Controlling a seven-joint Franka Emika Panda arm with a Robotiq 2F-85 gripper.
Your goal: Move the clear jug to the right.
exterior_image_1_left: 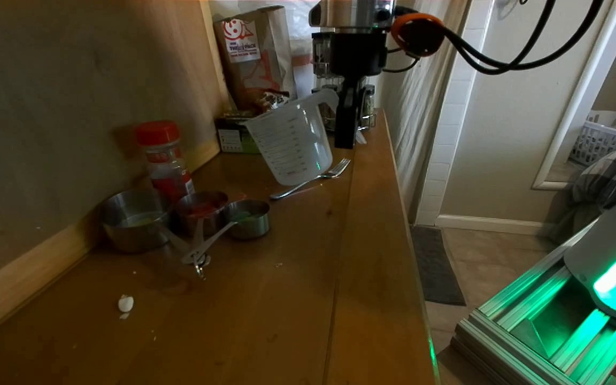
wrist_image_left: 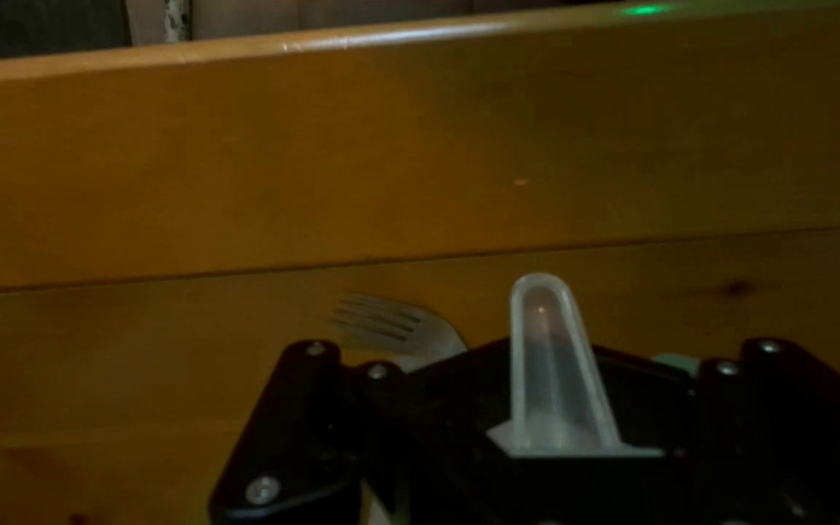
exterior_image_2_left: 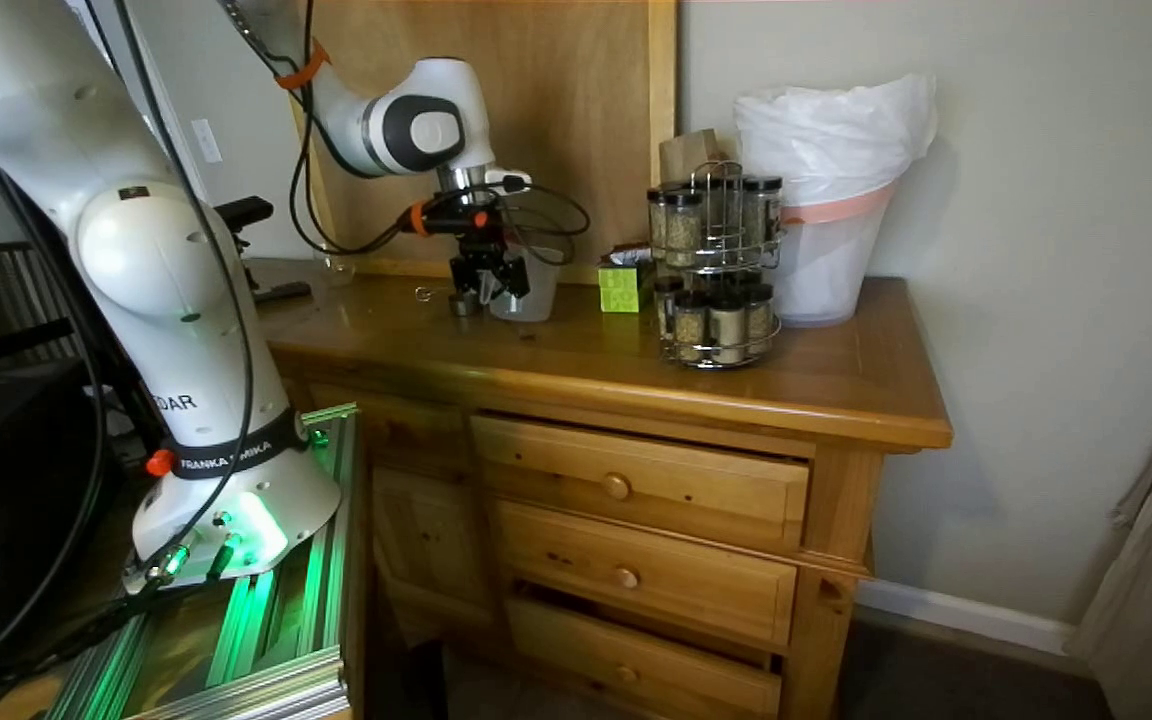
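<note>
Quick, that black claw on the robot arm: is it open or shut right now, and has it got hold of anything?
Gripper: closed, holding the clear jug by its handle.

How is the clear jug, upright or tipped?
Tipped, though not onto its side: in an exterior view the clear jug leans, its rim sloping down away from the handle.
</note>
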